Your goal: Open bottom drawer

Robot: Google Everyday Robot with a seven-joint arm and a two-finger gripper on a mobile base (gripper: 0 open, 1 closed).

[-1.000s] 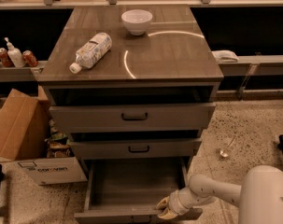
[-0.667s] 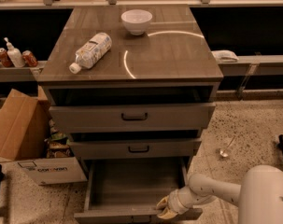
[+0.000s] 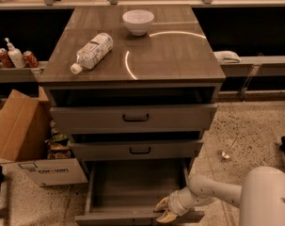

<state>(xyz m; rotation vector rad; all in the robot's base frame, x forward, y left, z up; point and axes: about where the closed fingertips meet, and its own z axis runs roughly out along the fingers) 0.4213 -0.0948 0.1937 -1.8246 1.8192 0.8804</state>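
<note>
The bottom drawer (image 3: pixel 132 185) of the grey-brown cabinet is pulled far out, showing its plain grey inside. Its front edge (image 3: pixel 128 218) lies at the bottom of the view, and its handle is hidden. My gripper (image 3: pixel 164 210) sits at the right end of that front edge, its yellowish fingers (image 3: pixel 162 204) astride the edge. My white arm (image 3: pixel 212 194) comes in from the lower right.
The middle drawer (image 3: pixel 138 149) and the top drawer (image 3: pixel 135 117) stand slightly out. A plastic bottle (image 3: pixel 91 51) and a white bowl (image 3: pixel 138 20) lie on the cabinet top. A cardboard box (image 3: pixel 24 138) stands at the left. A spoon (image 3: pixel 227 149) lies on the floor.
</note>
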